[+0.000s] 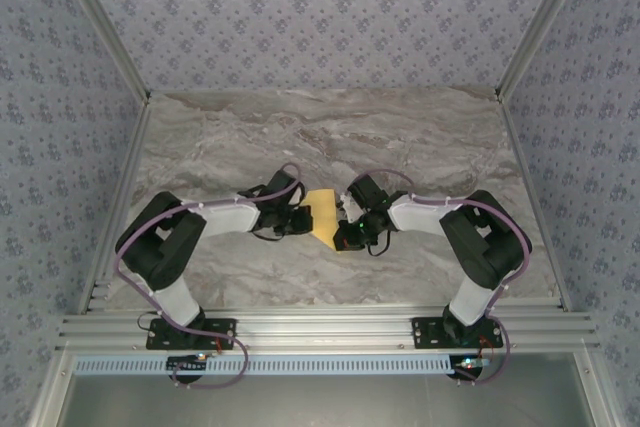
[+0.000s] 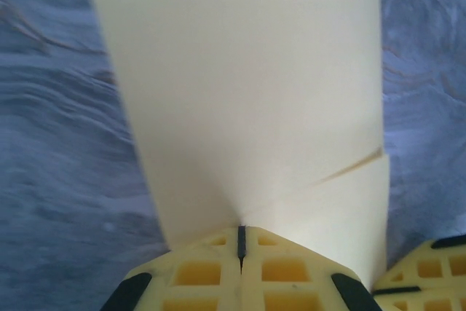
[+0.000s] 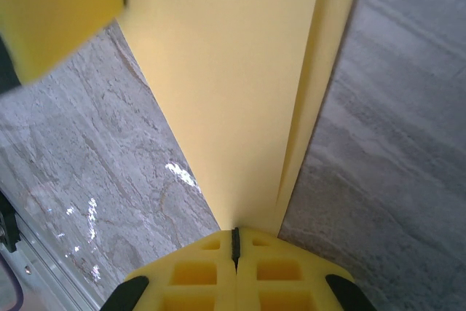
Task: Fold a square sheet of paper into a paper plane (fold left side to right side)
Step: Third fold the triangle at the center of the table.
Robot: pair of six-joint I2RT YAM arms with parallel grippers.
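Item: square sheet of paper [image 1: 322, 215], doubled over, two layers showing, at the centre of the tabletop [image 1: 330, 127]. Pressed on its face by left gripper [image 2: 241, 242], pinched at one edge by right gripper [image 3: 234, 242], both pressed together. Step, as judged: left-to-right fold. Next calls for matching edges, then creasing. Far corners cut off; crease unclear.

Square sheet of paper [image 3: 233, 92]: thin, smooth, matt mustard-yellow, with no sheen that I can see. Left gripper [image 2: 241, 242]: jaws of yellow moulded plastic, waffle-recessed, matt (right gripper [image 3: 234, 242] looks the same). Table [image 3: 80, 180]: grey marble-look top, smooth, with glossy glare spots. Frame rail [image 1: 330, 328]: ribbed bare metal.
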